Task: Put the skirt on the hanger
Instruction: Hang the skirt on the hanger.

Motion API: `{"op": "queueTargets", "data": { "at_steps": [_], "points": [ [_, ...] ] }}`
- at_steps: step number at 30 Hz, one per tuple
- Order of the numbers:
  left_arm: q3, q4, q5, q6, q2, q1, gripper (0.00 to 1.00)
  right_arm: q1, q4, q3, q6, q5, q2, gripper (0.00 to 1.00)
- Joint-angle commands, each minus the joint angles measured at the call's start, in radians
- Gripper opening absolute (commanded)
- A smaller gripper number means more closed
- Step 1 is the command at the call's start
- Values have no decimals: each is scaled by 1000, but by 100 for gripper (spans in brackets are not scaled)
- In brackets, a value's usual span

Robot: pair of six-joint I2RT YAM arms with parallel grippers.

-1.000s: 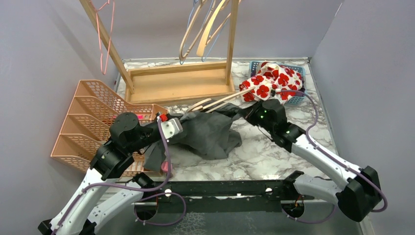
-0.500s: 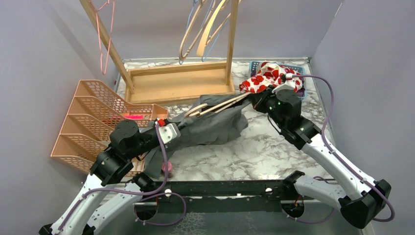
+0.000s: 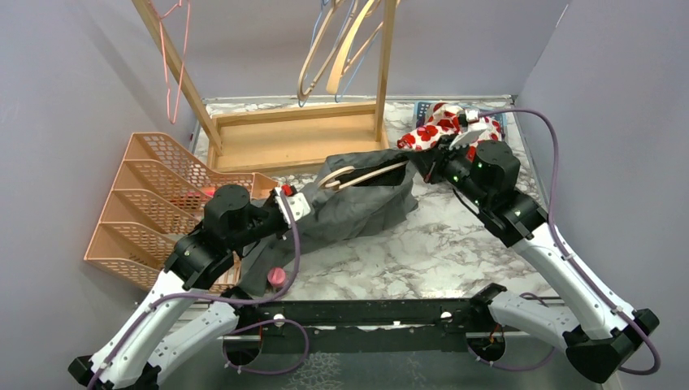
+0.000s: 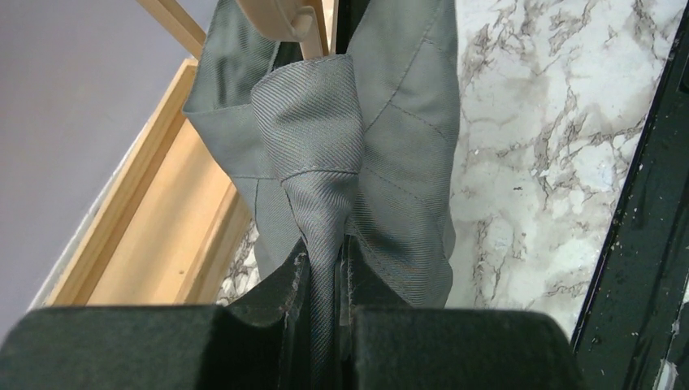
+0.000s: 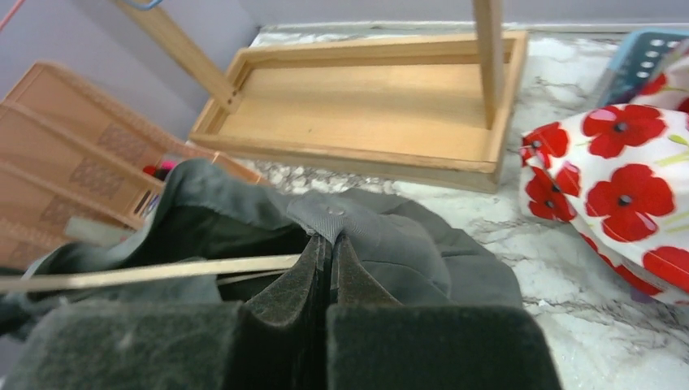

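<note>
**Top external view.** The grey skirt (image 3: 357,207) was held up above the marble just in front of the wooden stand (image 3: 296,138), drawn out between my two claws. My left claw (image 3: 296,203) held its end in front of the stand's left half. My right claw (image 3: 422,166) held its end off the stand's right front corner. The wooden hanger (image 3: 366,173) lay along the skirt's upper edge, parallel to the stand's front rail, with cloth folded over part of it. A poppy-print cloth (image 3: 435,130) sat to the right of the stand, and an orange file rack (image 3: 154,203) to its left.

**Left wrist view.** My left claw (image 4: 323,268) was pressed together on a twisted fold of the skirt (image 4: 325,146). The cloth ran up taut to the hanger (image 4: 280,16), with the wooden stand (image 4: 154,227) beside it.

**Right wrist view.** My right claw (image 5: 329,248) was pinching the skirt (image 5: 390,236) at its waistband, just in front of the stand (image 5: 366,114). A thin bar of the hanger (image 5: 162,272) ran into the waist opening towards my fingertips. I could not tell whether I gripped that bar as well.

**Progress.** I judged the task about midway. The hanger was threaded into the waist and the cloth was spread. The waistband still had to be settled evenly on the hanger, and both claws still had to let go.
</note>
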Motion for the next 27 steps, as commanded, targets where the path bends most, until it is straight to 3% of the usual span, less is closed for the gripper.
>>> {"op": "queueTargets", "data": {
  "at_steps": [1, 17, 21, 27],
  "points": [
    [70, 4, 10, -13, 64, 3, 0, -5, -21, 48, -82, -250, 10, 1],
    [452, 25, 70, -120, 294, 3, 0, -5, -93, 218, -34, -366, -29, 1],
    [442, 28, 141, -84, 326, 3, 0, -5, -93, 230, -27, -394, -42, 1],
    [254, 161, 221, -103, 363, 3, 0, -5, -97, 103, -72, -393, -40, 1]
  ]
}}
